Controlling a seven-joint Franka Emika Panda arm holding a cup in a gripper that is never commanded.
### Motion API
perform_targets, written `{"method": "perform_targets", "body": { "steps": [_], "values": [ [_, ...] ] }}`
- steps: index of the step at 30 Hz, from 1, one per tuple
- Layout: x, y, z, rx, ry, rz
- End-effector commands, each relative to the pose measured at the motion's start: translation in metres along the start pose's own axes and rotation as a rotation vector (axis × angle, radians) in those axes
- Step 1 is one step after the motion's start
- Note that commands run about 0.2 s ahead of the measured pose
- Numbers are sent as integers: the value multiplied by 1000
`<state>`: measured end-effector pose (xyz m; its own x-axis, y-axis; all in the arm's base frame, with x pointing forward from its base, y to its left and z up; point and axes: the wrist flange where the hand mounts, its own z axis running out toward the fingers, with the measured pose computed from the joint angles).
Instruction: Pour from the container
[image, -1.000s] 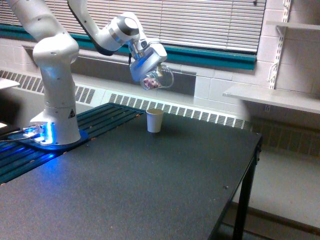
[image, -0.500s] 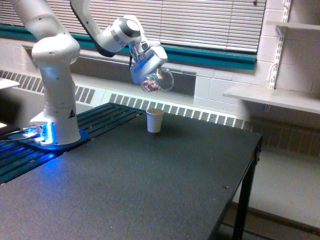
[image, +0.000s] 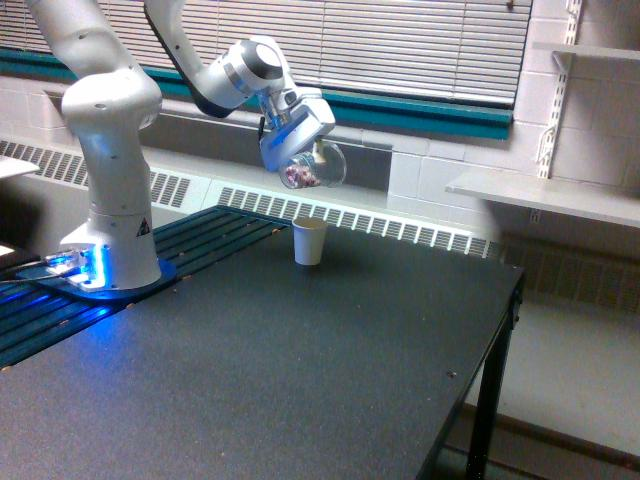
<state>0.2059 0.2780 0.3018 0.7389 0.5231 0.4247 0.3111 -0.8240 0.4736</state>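
Overhead, the hand (image: 305, 155) grips the tilted container (image: 311, 168); a paper cup (image: 309, 241) stands seemingly directly below.

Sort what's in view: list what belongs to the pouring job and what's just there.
Job:
- claw
- glass jar with reddish bits, held tilted
- paper cup below it

Just there:
- table
- shelf
- window blinds

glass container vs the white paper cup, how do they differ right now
The glass container is see-through, with reddish-brown bits visible inside; the white paper cup is opaque, so its contents cannot be seen. The container hangs in the air, held by the claw, while the cup stands on the black table. The container is tilted; the cup is upright. Both are small vessels of similar size.
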Motion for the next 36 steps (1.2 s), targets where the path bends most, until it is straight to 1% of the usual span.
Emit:
{"method": "perform_targets", "body": {
  "steps": [1,13,21,36],
  "values": [
    [-1,3,6,-19,-10,-1],
    [-9,1,14,-26,-30,-20],
    [-13,-6,16,-24,-41,-37],
    [-14,-17,18,-25,-46,-61]
  ]
}}
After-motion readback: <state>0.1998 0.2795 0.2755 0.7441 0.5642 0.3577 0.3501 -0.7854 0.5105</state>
